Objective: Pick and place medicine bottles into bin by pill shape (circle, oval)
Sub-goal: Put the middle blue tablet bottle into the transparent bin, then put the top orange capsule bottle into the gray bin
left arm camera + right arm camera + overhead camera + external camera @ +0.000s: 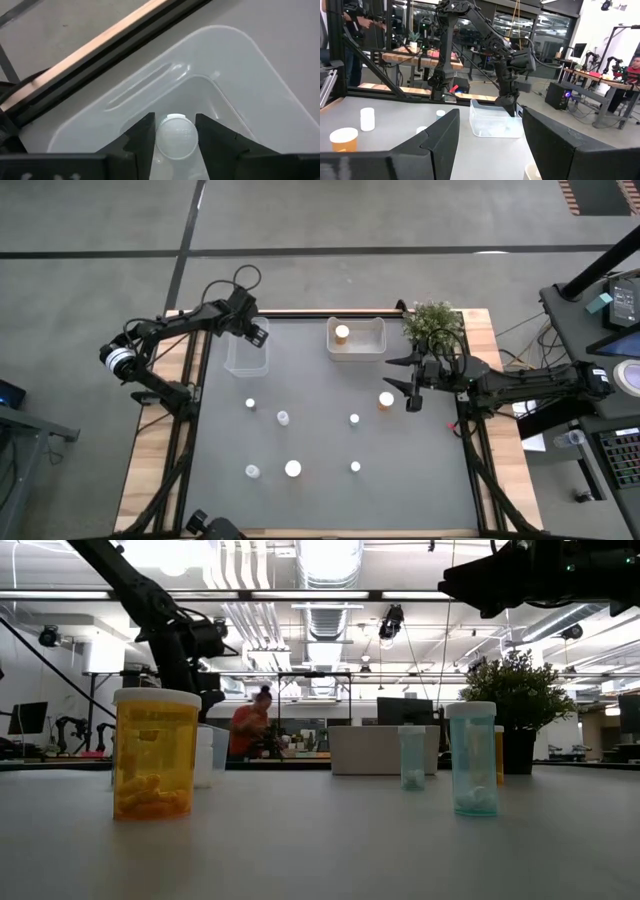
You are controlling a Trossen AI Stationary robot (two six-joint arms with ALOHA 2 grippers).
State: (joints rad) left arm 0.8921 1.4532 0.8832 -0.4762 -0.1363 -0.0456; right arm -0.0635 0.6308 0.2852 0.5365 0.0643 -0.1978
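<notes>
Fingers of the left gripper stood either side of a white-capped bottle over a corner of the clear left bin; whether they were clamped on it or had just let go could not be told, since a dark sliver seemed to show beside the cap. In the high view that left gripper hung above the bin's far end. The right gripper hovered with its fingers apart and nothing between them, near the potted plant and just beside an orange bottle. The second, opaque bin, to the right of the first, held one orange-bodied bottle. Six other medicine bottles stood loose on the grey table: small ones at and, and a larger white-capped one. From table height an orange bottle with pills inside stood nearest, with two pale bluish bottles further right. A person in an orange top showed in the room behind.
</notes>
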